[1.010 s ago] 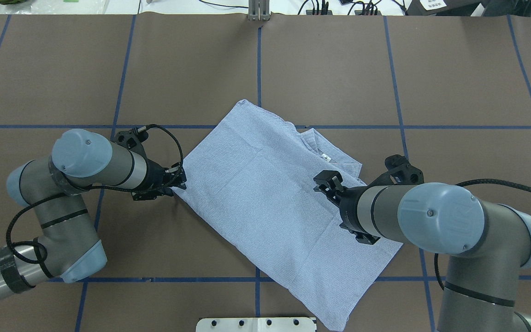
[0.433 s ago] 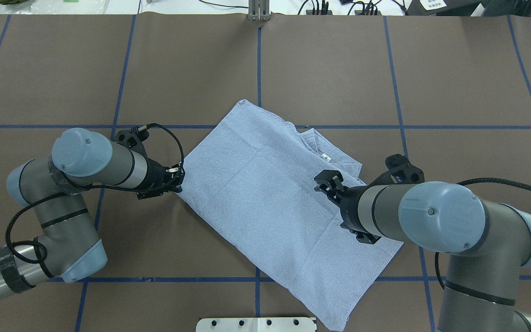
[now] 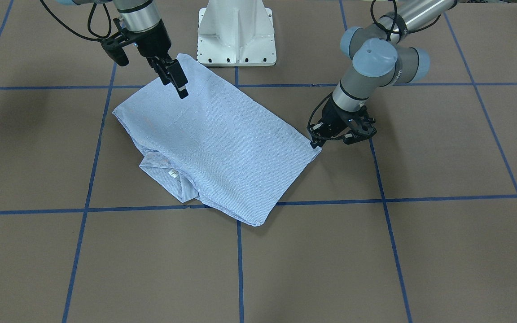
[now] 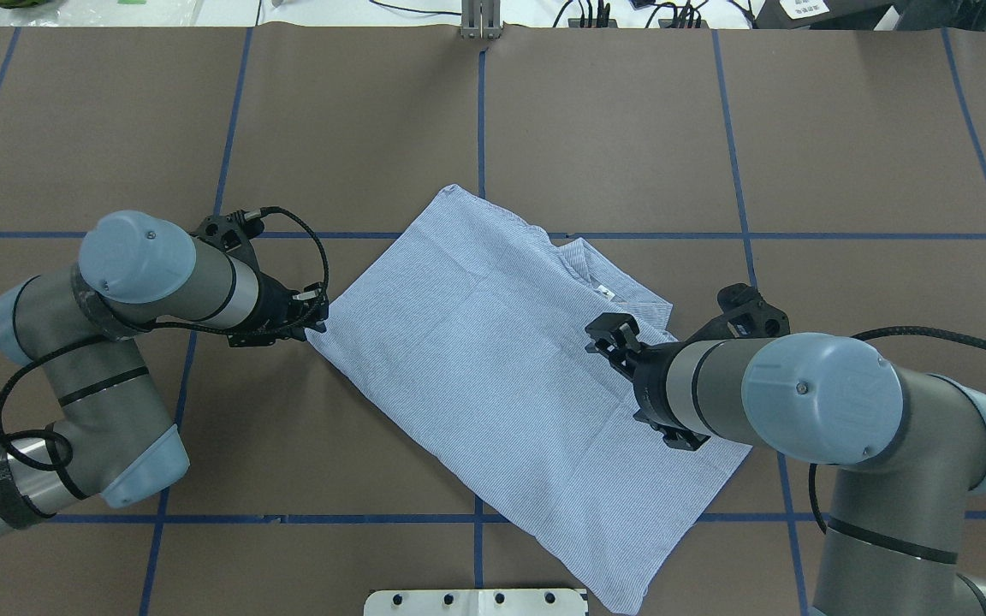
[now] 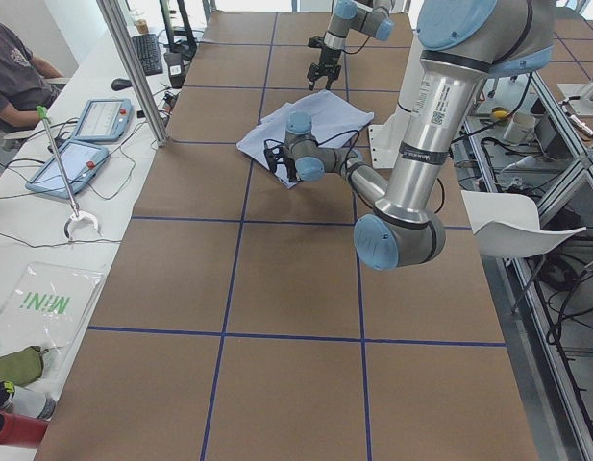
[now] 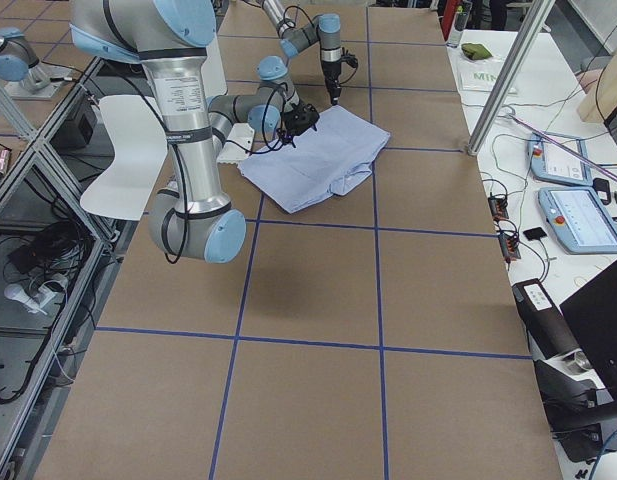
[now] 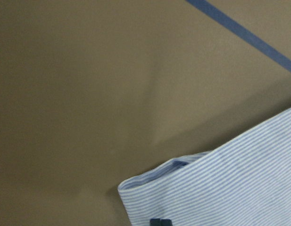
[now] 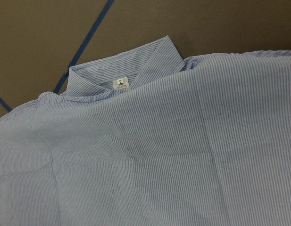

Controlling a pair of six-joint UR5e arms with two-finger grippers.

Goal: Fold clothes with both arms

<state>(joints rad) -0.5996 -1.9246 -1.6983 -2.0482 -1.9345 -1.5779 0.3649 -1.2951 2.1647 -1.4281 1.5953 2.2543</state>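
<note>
Blue and white stripes cover the shirt point(image 4: 493, 368), which lies folded flat on the brown table point(image 4: 630, 128). From above, the left arm point(image 4: 159, 274) has slid a bit toward its own side since a moment ago. The shirt corner stayed where it was. The left jaws are just over that corner. The right arm point(image 4: 801, 398) has hardly moved. The right jaws are over the shirt near the collar point(image 4: 583, 261), and they are spread wide.

From the front, the shirt point(image 3: 222, 148) reaches close to the white base point(image 3: 236, 31), which barely shows from above. The left jaws sit low at the corner.

The left wrist camera alone shows that corner big: two layers of cloth, and a dark fingertip point(image 7: 159, 221) over them.

The right wrist camera shows the little white label point(image 8: 120, 83) inside the collar.

From the left end, the shirt point(image 5: 310, 120) is small and far, and a person point(image 5: 17, 67) sits beside the table.
</note>
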